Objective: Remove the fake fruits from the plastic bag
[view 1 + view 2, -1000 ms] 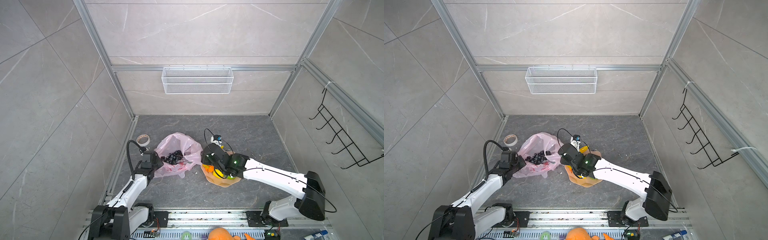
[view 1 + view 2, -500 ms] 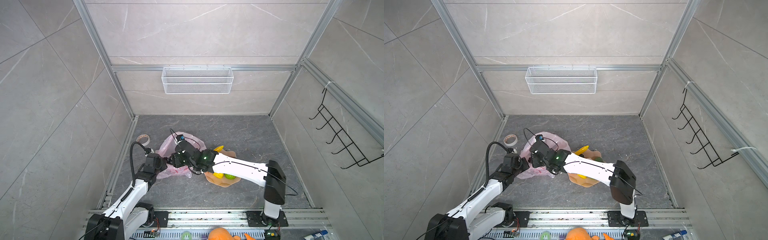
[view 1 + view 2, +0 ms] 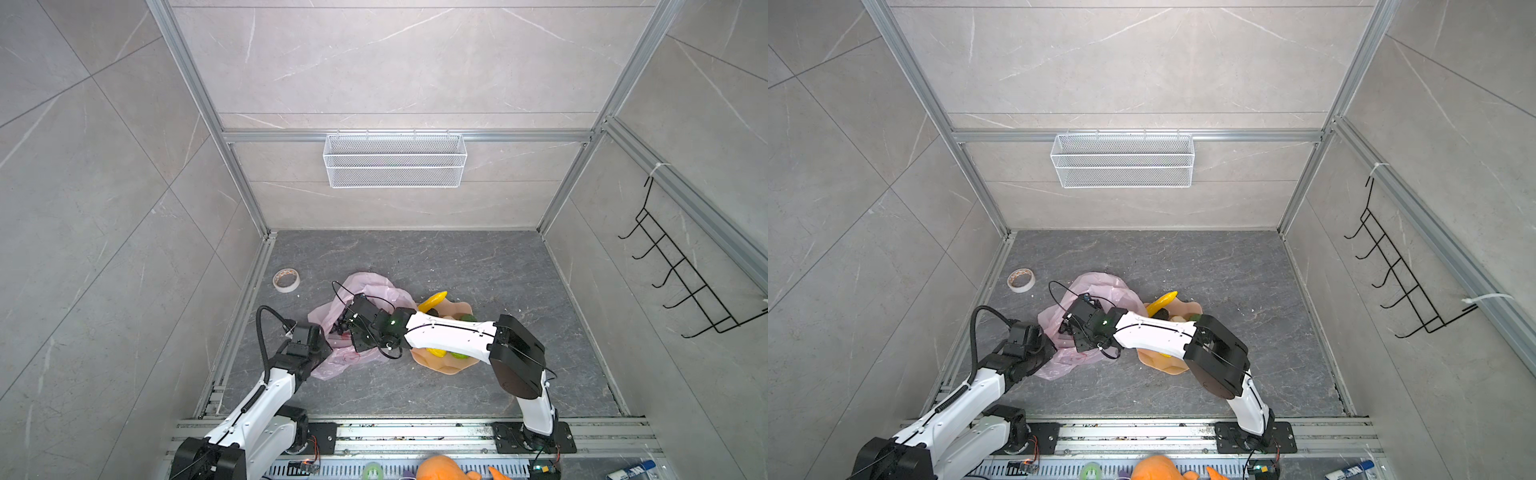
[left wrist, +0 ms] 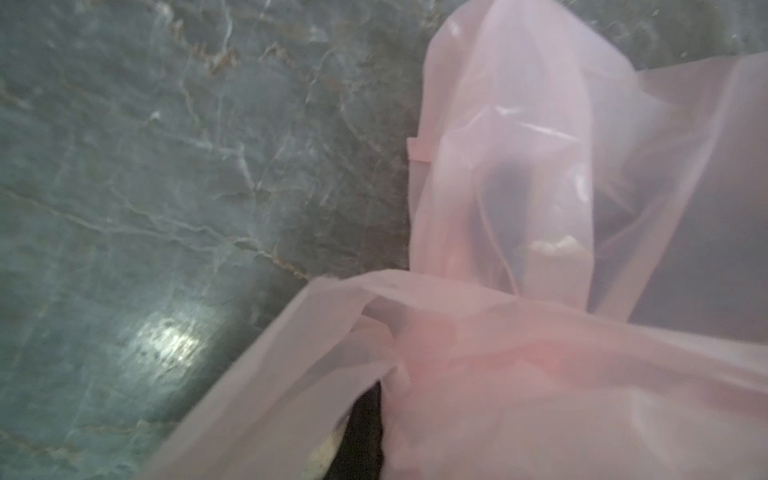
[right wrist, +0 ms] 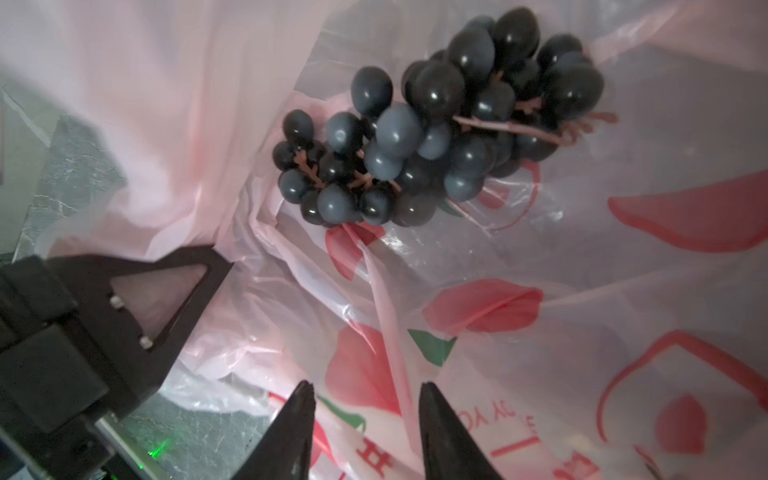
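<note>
**Desk:** What holds the bag at the near left of the grey floor (image 3: 457,266)?

**Operator:** My left gripper (image 3: 326,348), jaws together, pinching the near edge of the pink plastic bag (image 3: 374,286). In the left wrist view the film bunches over it. The bag lies crumpled on the floor, left of centre.

**Desk:** And the right arm (image 3: 449,336)?

**Operator:** It reaches across the middle. My right gripper (image 5: 366,388) sits inside the bag's mouth, jaws apart over the apple-printed film, gripping nothing. The black grape bunch (image 5: 436,137) lies beyond the tips against the bag's inner wall, clear of both fingers.

**Desk:** The other fruit?

**Operator:** Out on the peach wavy-edged plate (image 3: 446,368), just right of the bag. The yellow banana (image 3: 432,300) is at its far edge, and a green fruit (image 3: 469,319) and a yellow piece (image 3: 438,352) are partly hidden under my right arm. A tape roll (image 3: 286,280) lies apart at the far left, beside the rail.
</note>
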Robot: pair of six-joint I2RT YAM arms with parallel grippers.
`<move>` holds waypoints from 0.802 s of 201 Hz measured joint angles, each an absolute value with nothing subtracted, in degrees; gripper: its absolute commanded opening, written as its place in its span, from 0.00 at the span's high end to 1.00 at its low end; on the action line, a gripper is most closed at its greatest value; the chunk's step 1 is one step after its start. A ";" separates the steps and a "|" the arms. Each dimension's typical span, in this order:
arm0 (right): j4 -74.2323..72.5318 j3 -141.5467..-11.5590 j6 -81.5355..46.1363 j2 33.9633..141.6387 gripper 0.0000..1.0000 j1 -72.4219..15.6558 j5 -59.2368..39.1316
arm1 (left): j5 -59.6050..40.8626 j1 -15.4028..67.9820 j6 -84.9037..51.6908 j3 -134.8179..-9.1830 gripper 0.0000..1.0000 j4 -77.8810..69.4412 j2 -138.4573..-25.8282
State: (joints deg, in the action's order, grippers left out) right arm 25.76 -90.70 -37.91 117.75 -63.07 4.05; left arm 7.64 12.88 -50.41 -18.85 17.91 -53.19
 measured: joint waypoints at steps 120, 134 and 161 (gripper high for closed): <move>24.25 -91.50 -35.92 118.41 0.50 -52.40 -0.21 | 8.19 12.88 -51.16 -17.45 1.00 16.21 -54.61; 23.92 -92.25 -35.97 118.41 0.50 -51.83 -0.93 | 8.27 12.88 -51.16 -17.45 1.00 16.23 -54.50; 22.90 -93.38 -36.45 119.09 0.49 -51.37 -3.03 | 8.32 12.88 -51.16 -17.45 1.00 16.23 -54.41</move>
